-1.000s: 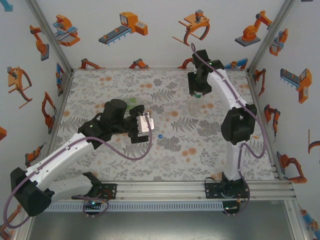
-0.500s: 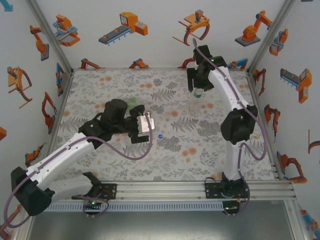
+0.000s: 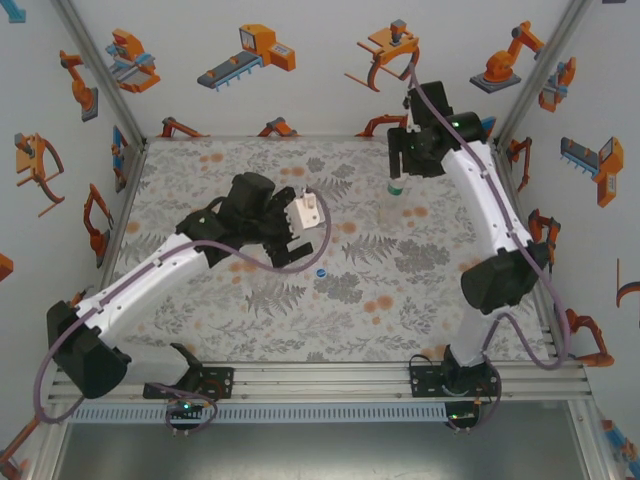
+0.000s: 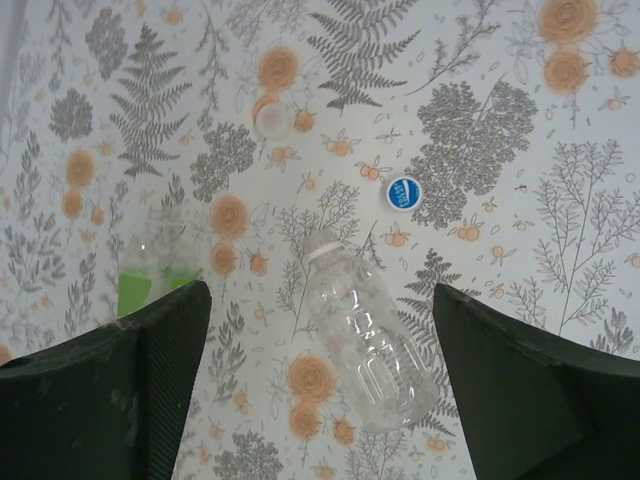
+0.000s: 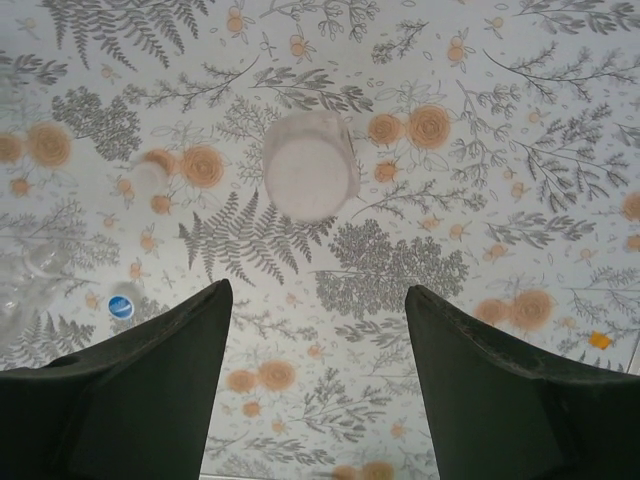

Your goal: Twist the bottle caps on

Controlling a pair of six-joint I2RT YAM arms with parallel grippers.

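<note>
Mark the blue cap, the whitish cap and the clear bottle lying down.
blue cap [image 4: 403, 193], left wrist view, centre of its top.
whitish cap [image 4: 270, 118], left wrist view, centre of the cap.
clear bottle [image 4: 368, 350], left wrist view, middle of its body.

Light: bright, even and diffuse, the white walls flatly lit (seemingly from overhead).
Shadows: faint and soft-edged, beneath the arms on the floral table cover [image 3: 250, 310].
Glare: small pale highlights on the lying clear bottle [image 4: 365, 345].
Left wrist focus: print and blue cap [image 4: 403, 193] crisp; left gripper's fingers [image 4: 100, 400] dark and soft.
Right wrist focus: upright bottle [image 5: 310, 165] milky and blurred; right gripper's fingers [image 5: 500, 400] underexposed.
</note>
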